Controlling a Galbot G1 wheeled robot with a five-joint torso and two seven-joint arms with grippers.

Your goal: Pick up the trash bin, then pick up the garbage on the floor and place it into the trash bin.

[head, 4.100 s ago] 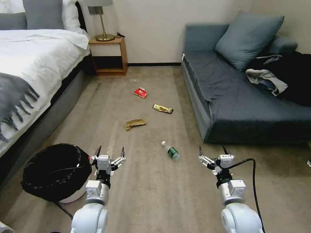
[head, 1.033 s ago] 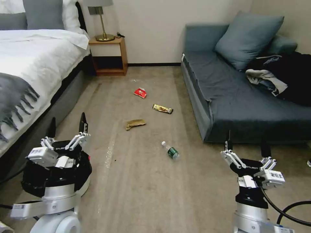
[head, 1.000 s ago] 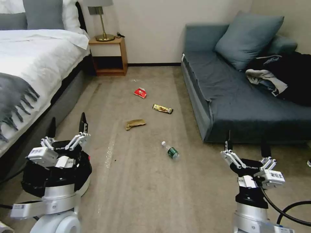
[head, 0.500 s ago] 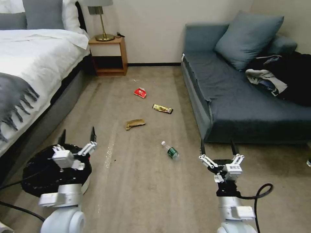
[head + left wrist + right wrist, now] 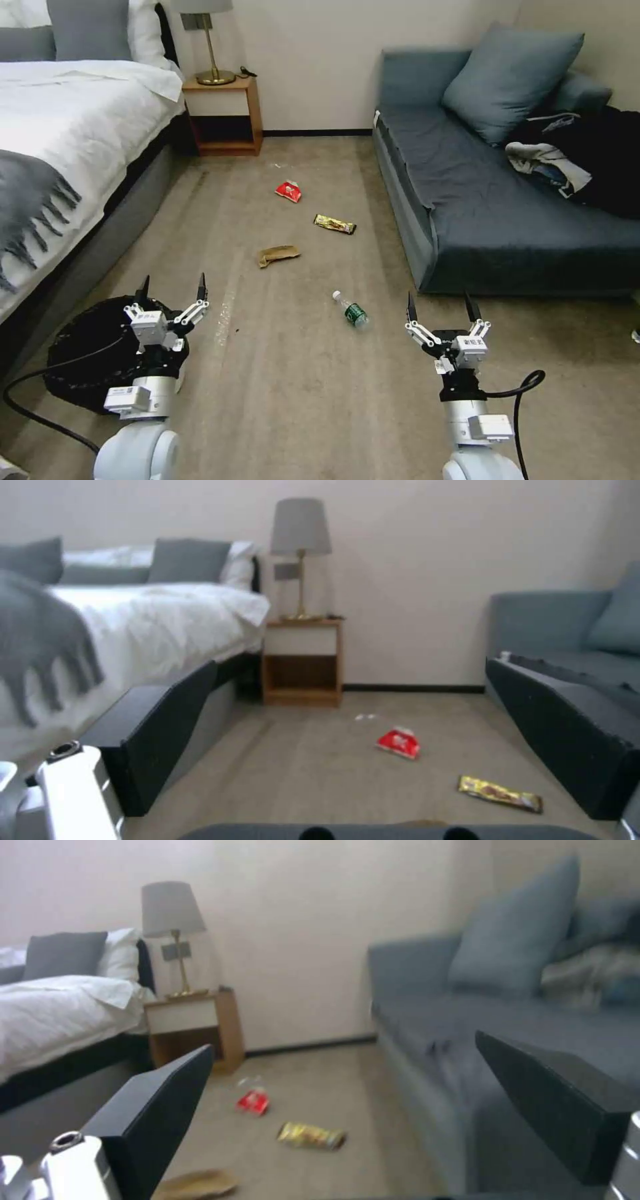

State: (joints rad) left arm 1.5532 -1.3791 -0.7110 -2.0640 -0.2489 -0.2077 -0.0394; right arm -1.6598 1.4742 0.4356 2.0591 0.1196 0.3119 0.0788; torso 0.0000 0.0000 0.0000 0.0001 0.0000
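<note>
Now both arms have lifted: left gripper (image 5: 171, 295) hovers jaws spread over the bin (image 5: 80, 353) at near left, right gripper (image 5: 440, 311) spread and empty. Bin not grasped yet. Bottle (image 5: 351, 311), packet (image 5: 289, 191), wrapper (image 5: 335, 224), paper (image 5: 278, 254) lie farther out.

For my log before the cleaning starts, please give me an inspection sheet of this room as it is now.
Surface: beige carpet floor, with a pale streak.
Job's things: trash bin on floor by the bed; red packet, yellow wrapper, brown paper, bottle lying apart on the floor.
Clutter: clothes heap on the sofa.
Grippers: left gripper open above the bin's edge; right gripper open, near the bottle.
Cables: black cable at left arm, another at right arm.
Surroundings: bed, nightstand, lamp, sofa.
</note>
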